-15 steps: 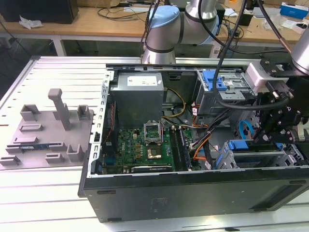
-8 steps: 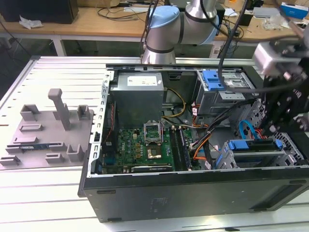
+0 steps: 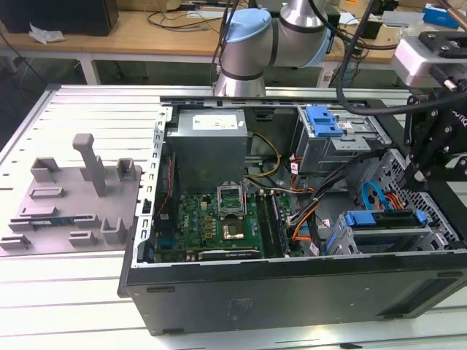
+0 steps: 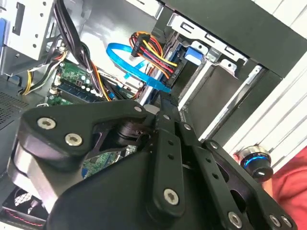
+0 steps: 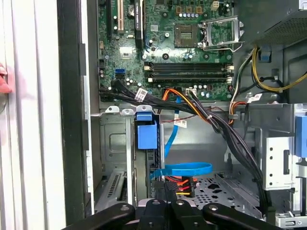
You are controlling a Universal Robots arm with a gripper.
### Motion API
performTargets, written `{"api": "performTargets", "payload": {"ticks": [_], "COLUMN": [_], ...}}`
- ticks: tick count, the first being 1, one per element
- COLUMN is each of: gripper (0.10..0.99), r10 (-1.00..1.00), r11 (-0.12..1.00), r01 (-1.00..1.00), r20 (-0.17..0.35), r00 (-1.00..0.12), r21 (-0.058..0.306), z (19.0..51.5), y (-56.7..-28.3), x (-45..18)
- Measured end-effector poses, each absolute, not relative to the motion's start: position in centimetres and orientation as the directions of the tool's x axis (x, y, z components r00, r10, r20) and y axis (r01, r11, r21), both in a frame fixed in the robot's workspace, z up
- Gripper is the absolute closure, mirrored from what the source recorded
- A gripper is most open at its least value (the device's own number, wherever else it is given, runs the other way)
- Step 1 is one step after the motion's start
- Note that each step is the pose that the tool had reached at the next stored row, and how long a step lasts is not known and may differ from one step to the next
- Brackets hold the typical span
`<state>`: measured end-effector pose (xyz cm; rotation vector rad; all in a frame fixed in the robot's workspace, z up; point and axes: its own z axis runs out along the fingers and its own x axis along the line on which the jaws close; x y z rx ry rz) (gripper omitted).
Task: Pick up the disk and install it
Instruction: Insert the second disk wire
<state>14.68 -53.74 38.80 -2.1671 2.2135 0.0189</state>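
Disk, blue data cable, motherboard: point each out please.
disk (image 3: 385,219): exterior view, top edge of its blue bracket in the bay.
blue data cable (image 5: 184,169): first wrist view, flat loop.
motherboard (image 5: 163,43): first wrist view, green board surface.

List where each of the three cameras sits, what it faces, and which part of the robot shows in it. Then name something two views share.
Exterior view: off the arm, raised, looking down into the open computer case; the arm stands behind it, the gripper at the exterior view's right.
First wrist view: on the arm, looking into the case at the motherboard; black gripper links show.
Second wrist view: at the wrist, looking past the gripper's body into the drive bay.
Shared: the looped blue cable shows in both wrist views.
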Motion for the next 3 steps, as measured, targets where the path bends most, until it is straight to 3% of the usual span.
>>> {"api": "performTargets", "payload": {"ticks": [3], "gripper": [0.98], "r10": [-0.999], "r11": [0.022], "r01": [-1.0], "r20": [-0.04], "r00": [-0.021], "r21": [-0.022], "z": [38.8], "y": [-53.73], "x": [14.68]}}
